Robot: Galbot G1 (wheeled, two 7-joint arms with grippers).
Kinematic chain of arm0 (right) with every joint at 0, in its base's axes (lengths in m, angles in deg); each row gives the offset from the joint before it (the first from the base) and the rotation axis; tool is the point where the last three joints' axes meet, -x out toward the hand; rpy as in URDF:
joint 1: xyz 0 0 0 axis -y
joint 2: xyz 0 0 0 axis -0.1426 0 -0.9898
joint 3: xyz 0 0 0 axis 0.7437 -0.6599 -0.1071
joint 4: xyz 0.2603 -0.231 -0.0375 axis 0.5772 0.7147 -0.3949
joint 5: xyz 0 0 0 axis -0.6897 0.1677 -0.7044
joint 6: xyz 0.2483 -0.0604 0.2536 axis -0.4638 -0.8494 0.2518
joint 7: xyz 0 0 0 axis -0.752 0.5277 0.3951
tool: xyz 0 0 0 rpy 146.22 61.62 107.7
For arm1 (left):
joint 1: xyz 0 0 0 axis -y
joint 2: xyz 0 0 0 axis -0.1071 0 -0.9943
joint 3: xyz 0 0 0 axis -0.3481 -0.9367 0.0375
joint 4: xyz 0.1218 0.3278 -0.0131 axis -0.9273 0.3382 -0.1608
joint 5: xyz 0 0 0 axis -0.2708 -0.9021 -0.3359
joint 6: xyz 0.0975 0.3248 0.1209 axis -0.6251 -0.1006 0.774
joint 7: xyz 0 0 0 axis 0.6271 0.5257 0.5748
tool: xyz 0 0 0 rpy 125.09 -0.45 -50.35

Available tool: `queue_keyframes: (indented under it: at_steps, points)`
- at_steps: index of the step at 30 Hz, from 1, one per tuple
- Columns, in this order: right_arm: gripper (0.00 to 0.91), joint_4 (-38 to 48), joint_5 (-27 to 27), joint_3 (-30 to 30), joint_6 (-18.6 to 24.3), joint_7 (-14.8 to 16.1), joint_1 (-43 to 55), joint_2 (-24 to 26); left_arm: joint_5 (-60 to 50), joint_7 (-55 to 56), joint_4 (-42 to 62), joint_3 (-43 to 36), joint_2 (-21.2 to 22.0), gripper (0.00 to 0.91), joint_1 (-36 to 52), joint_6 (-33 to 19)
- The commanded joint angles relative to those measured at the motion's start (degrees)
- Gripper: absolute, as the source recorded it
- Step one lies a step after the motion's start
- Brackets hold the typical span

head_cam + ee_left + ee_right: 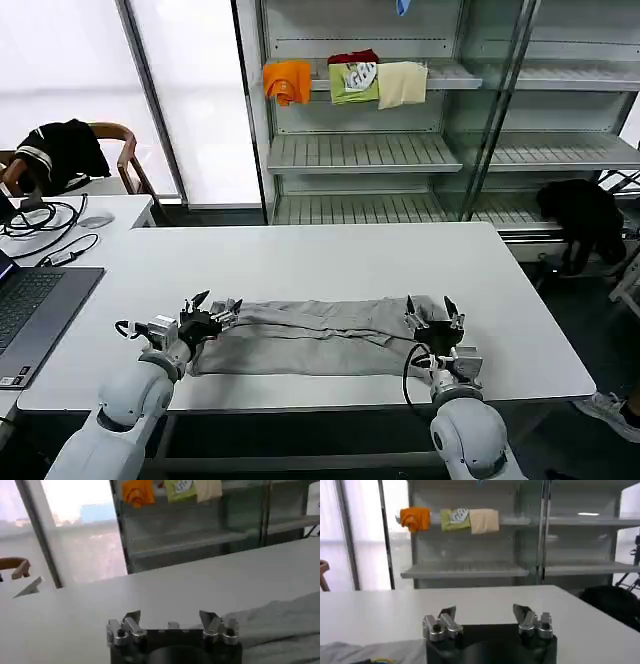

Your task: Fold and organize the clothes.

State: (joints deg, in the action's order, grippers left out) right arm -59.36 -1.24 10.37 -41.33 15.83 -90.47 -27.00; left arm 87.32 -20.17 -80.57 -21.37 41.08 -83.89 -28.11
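White table (330, 265) fills the foreground — a light grey shirt (320, 338) lies folded into a long band near its front edge. Left gripper (213, 312) sits at one end, right gripper (433, 318) at the other — both with fingers spread apart, holding nothing.

Bright daylight floods in from the windows (70, 60) behind the white table (330, 260), overexposing the panes; both wrist views look soft, shadows faint.

Left end effector (212, 309) at 8 o'clock, fingers spread; right end effector (432, 311) at 4 o'clock, likewise spread, both low.
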Motion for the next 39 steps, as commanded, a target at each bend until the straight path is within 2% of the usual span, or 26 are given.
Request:
queue_keyframes:
  at_steps: [1, 15, 16, 17, 18, 19, 21, 39]
  points:
    - [0.907, -3.5, -1.5, 3.3, -1.1, -0.4, -0.4, 2.6, 1.0, 1.8, 2.0, 1.5, 1.2, 0.907, -0.5, 1.3]
    - [0.907, -3.0, -2.1, 3.7, -0.7, -0.5, -0.7, 3.1, 1.6, 1.7, 3.6, 2.1, 2.7, 0.907, -2.4, 1.7]
    - [0.907, -3.0, -2.1, 3.7, -0.7, -0.5, -0.7, 3.2, 1.7, 1.6, 3.8, 2.2, 2.8, 0.887, -2.4, 1.7]
    - [0.907, -3.0, -2.0, 3.7, -0.7, -0.5, -0.7, 3.2, 1.9, 1.6, 3.8, 2.3, 2.7, 0.595, -2.6, 1.7]
    - [0.907, -3.0, -2.1, 3.7, -0.7, -0.5, -0.6, 3.3, 1.9, 1.6, 3.8, 2.4, 2.8, 0.453, -2.7, 1.7]
    - [0.907, -3.1, -2.1, 3.8, -0.7, -0.5, -0.6, 3.3, 2.0, 1.5, 3.7, 2.4, 2.8, 0.191, -2.9, 1.7]
    - [0.907, -3.2, -2.3, 3.9, -0.8, -0.6, -0.4, 3.4, 2.0, 1.2, 3.4, 2.6, 2.8, 0.03, -3.4, 1.7]
    - [0.907, -1.8, -2.3, 3.0, -0.6, -0.9, 0.6, 3.3, 1.9, -0.7, 4.5, 6.0, 3.4, 0.01, -4.7, -2.6]
